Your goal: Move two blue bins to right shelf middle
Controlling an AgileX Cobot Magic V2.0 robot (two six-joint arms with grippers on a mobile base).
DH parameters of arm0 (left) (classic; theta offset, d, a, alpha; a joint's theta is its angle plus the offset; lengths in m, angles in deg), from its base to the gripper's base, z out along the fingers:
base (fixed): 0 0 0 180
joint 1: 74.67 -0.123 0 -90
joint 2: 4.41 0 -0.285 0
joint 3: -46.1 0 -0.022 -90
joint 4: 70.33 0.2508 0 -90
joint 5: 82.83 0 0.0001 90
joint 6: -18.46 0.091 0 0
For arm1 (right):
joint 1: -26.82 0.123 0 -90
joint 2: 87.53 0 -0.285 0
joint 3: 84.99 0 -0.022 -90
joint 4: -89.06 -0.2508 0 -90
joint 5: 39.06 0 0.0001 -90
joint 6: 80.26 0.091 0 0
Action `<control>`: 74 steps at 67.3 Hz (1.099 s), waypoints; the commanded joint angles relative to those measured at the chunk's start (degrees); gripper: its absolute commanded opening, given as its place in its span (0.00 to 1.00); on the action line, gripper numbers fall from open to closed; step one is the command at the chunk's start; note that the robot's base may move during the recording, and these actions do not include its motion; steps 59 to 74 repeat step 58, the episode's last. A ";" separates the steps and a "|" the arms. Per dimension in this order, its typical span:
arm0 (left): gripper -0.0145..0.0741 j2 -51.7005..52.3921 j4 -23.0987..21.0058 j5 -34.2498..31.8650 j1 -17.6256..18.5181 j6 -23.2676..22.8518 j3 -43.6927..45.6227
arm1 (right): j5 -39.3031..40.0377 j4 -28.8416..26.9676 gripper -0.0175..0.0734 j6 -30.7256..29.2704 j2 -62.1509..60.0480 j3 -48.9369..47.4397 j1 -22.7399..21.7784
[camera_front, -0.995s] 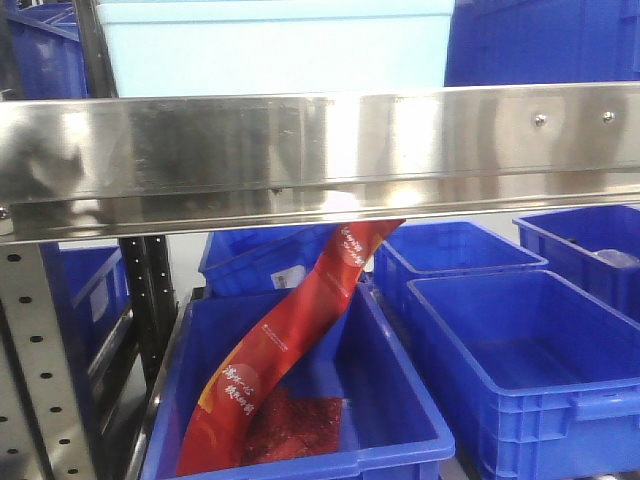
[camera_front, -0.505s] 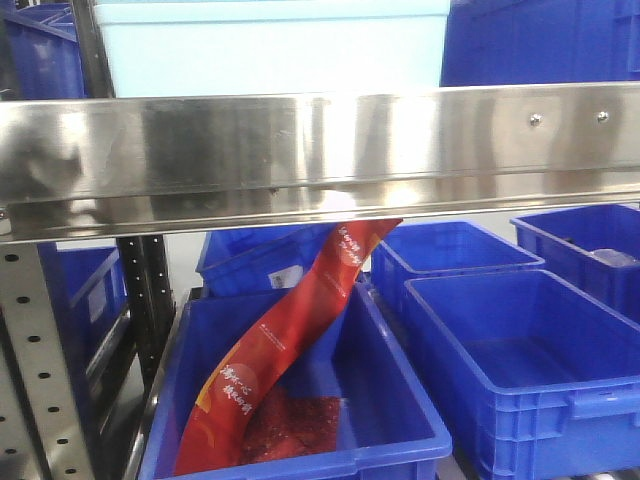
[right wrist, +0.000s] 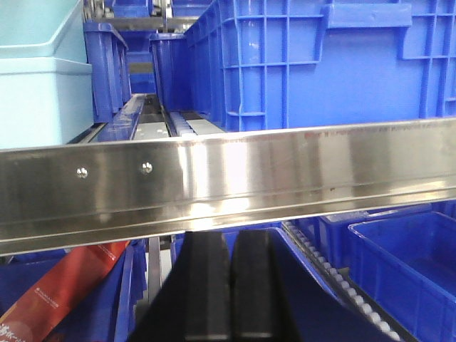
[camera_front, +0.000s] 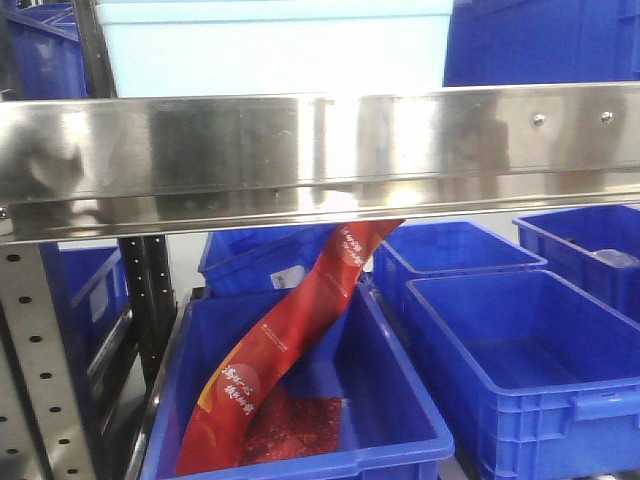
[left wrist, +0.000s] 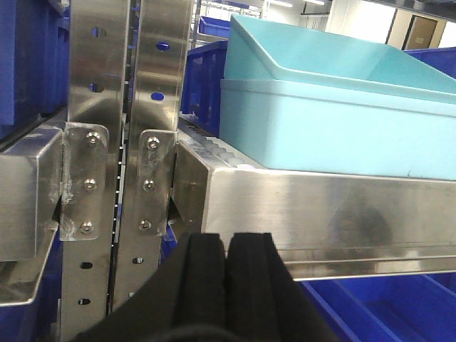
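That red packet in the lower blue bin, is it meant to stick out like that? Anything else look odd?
The long red packet stands slanted in the dark blue bin, its top reaching past the steel shelf rail. In the left wrist view, one pale blue bin sits tilted inside another. Nothing spilled or broken.

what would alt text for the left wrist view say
A pale blue bin sits on a steel shelf rail, seen from about shelf level. The left gripper, shut and empty, rises at bottom centre, beside perforated steel uprights.
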 commanded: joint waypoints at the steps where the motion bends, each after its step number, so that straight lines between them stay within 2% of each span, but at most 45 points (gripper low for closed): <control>1: 0.04 0.30 -0.44 -1.26 -0.24 -0.04 0.08 | 4.92 -0.31 0.01 -0.46 -0.49 1.01 -0.24; 7: 0.04 0.30 -0.44 -1.26 -0.24 -0.04 0.08 | 3.16 -0.31 0.01 -0.46 -0.49 1.01 -0.24; 74: 0.04 0.30 -0.44 -1.26 -0.24 -0.04 0.08 | 3.32 -0.31 0.01 -0.46 -0.49 1.01 -0.24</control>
